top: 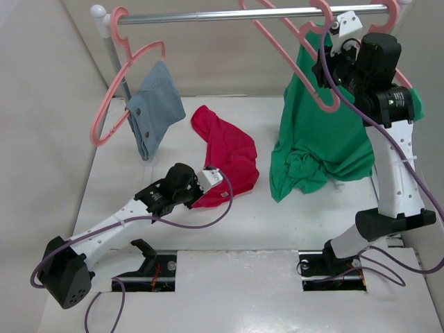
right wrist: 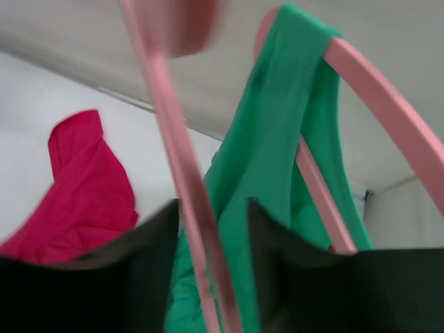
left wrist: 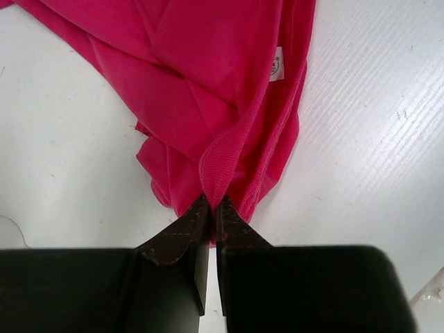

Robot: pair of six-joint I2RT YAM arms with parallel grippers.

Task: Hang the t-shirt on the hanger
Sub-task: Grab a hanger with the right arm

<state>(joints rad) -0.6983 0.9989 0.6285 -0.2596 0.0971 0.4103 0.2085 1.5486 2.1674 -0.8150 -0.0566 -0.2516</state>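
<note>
- Nearest the arm bases, the left gripper (left wrist: 211, 205) lies low over the white table (top: 277, 222). Its jaws are pressed together on a ribbed edge of the t-shirt (top: 225, 149).
- The crimson t-shirt lies crumpled on the table, just beyond that gripper, left of centre. Only its gripped edge is lifted clear of the surface, and it is well apart from any hanger.
- Farther back on the right, a green top (top: 319, 146) droops from its own pink hanger, its lower part bunched on the table.
- Up beside it, the right gripper (right wrist: 211, 208) has its jaws apart, with one thin arm of the bare pink hanger (right wrist: 182, 173) running between them. The view is blurred, but the hanger does not look pinched.
- At the back, the metal rail (top: 208, 15) carries the hangers, including one with a blue-grey cloth (top: 156, 104) on the left.
- Progress looks early: the shirt is gripped and the hanger is within reach, but nothing is threaded yet.
</note>
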